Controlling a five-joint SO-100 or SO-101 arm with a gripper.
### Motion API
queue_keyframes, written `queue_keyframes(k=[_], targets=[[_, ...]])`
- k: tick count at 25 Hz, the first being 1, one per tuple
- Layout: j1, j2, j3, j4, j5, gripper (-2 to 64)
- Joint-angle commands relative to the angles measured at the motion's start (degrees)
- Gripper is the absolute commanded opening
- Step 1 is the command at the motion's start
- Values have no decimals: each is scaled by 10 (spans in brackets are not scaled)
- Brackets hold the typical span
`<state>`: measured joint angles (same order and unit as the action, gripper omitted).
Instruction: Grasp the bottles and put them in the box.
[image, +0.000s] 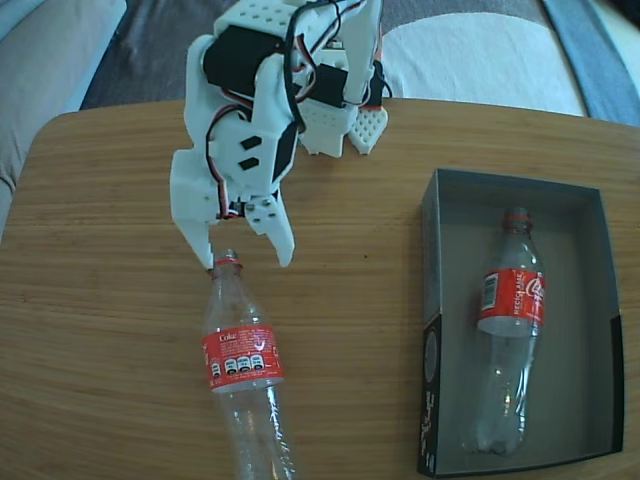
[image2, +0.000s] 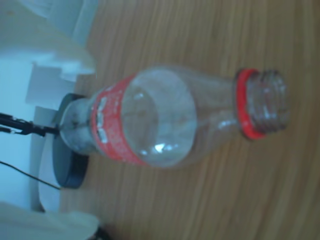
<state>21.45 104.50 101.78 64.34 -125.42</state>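
Observation:
One clear bottle (image: 243, 370) with a red label lies on the wooden table, its open red-ringed mouth pointing away toward the arm. My white gripper (image: 244, 260) hangs just over that mouth, open, one fingertip on each side of the neck and nothing held. In the wrist view the same bottle (image2: 155, 120) lies lengthwise with the mouth at the right, and white fingers (image2: 57, 57) show at the left edge. A second bottle (image: 508, 310) lies inside the dark box (image: 430, 300) at the right, neck toward the far wall.
The round-cornered table (image: 100, 300) ends close behind the arm's base, with grey and white cushions (image: 470, 55) beyond. In the wrist view a dark disc (image2: 67, 172) and thin black wires sit past the bottle's base.

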Motion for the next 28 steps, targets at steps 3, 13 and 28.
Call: queue_keyframes(k=[3, 13, 28], targets=[[47, -16, -3, -25, -62, 348], [63, -22, 43, -25, -67, 348], [76, -23, 150, -197, -62, 459]])
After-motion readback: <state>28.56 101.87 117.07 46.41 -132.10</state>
